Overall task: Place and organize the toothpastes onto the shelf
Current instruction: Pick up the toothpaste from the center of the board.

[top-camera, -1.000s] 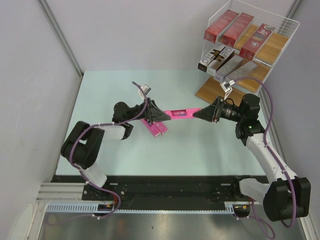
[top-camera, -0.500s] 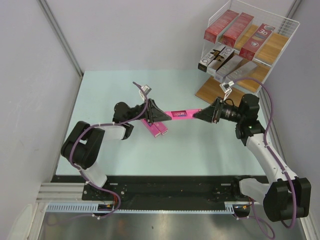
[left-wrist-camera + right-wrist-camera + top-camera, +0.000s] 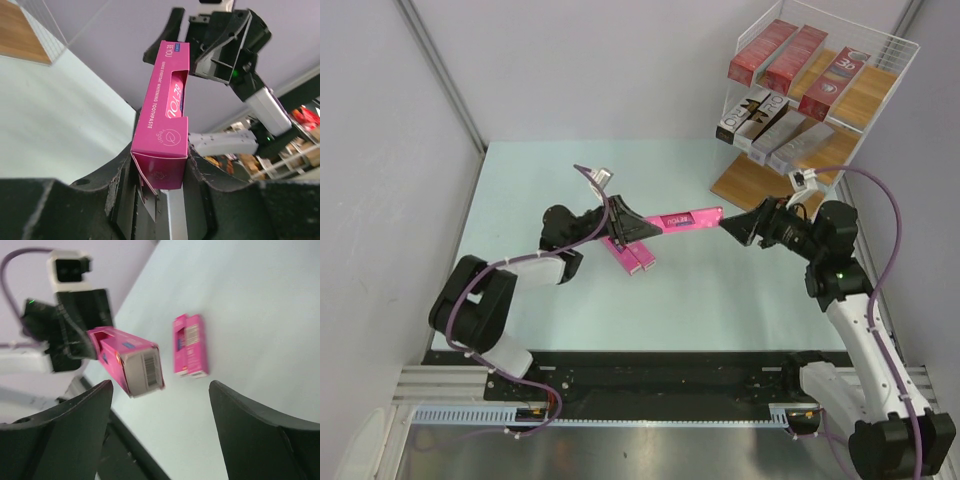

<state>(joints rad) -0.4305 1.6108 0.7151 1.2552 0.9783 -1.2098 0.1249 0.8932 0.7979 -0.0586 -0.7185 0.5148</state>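
A pale green table (image 3: 720, 300) between plain grey walls (image 3: 380, 150) fills the scene. The pink carton (image 3: 678, 220) is held in the air left of the shelf (image 3: 880, 100) and nearer the arms, with the left gripper (image 3: 623, 226) clamped across the end farther from the shelf. The barcode end points toward the shelf. The right gripper (image 3: 744, 224) sits just off that end, its fingers spread wide and touching nothing. The carton looks like light, hollow cardboard that is stiff lengthwise but glossy and easily dented. A modest squeeze across its narrow faces, just behind the free end, should suit. Farther from the shelf, two other pink cartons (image 3: 632, 257) lie side by side on the table. Red cartons (image 3: 775, 55) and silver-grey cartons (image 3: 775, 128) already sit on the shelf's upper boards.
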